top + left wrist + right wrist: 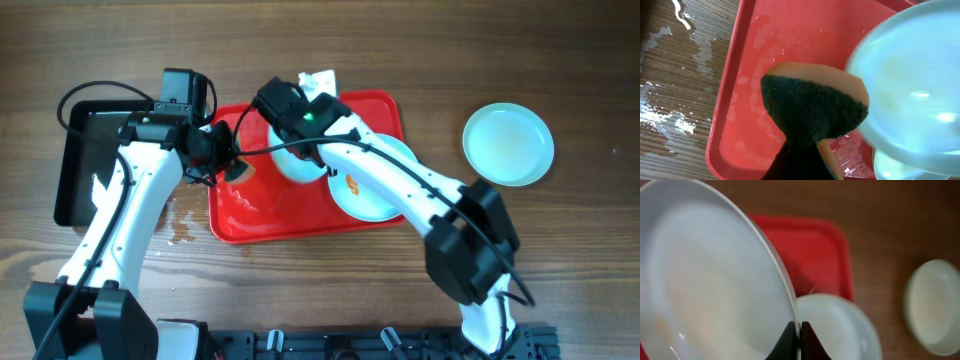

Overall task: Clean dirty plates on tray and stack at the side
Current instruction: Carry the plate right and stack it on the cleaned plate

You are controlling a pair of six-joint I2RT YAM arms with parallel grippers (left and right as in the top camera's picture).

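Left wrist view reveals sponge [812, 107] clamped in left claw [797, 150]; right claw [800, 336] pinches plate [715, 280]

We look down on a table [560, 260] of brown wood, its grain running left to right in long dark and pale streaks. It fills the overhead view to every edge. Left of the middle, small puddles [182, 225] lie on the wood, and in the left wrist view they glint white under light from above. Along the near edge runs a black bar [340, 342], perhaps a rail fixed to the table. Shadows are soft.
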